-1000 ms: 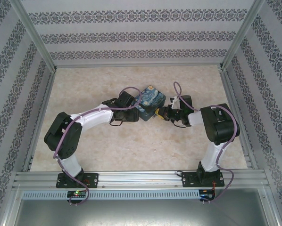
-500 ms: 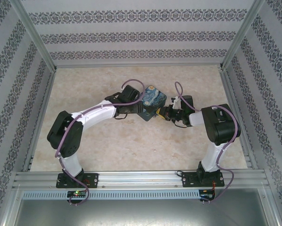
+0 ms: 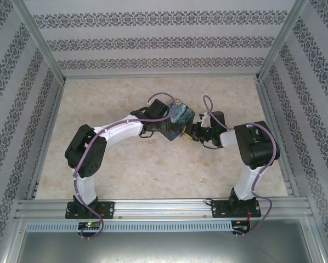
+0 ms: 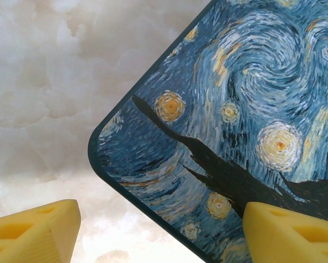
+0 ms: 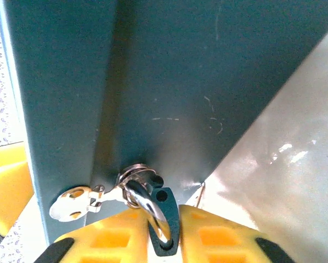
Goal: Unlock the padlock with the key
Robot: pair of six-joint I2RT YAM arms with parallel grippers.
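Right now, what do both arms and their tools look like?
Both arms are white links with bulky black joints; the left arm and the right arm each carry a looping purple cable. The left tool has pale yellow, wedge-shaped fingers with moulded hollows; the right tool's are deeper yellow-orange with black corners.

Top camera looking down from above and behind arm bases (image 3: 90, 209), taking in whole tabletop (image 3: 153, 175). Left wrist camera facing down, close over box (image 4: 235, 109) lid. Right wrist camera facing box side and padlock (image 5: 153, 213), very near. All three sharing box.
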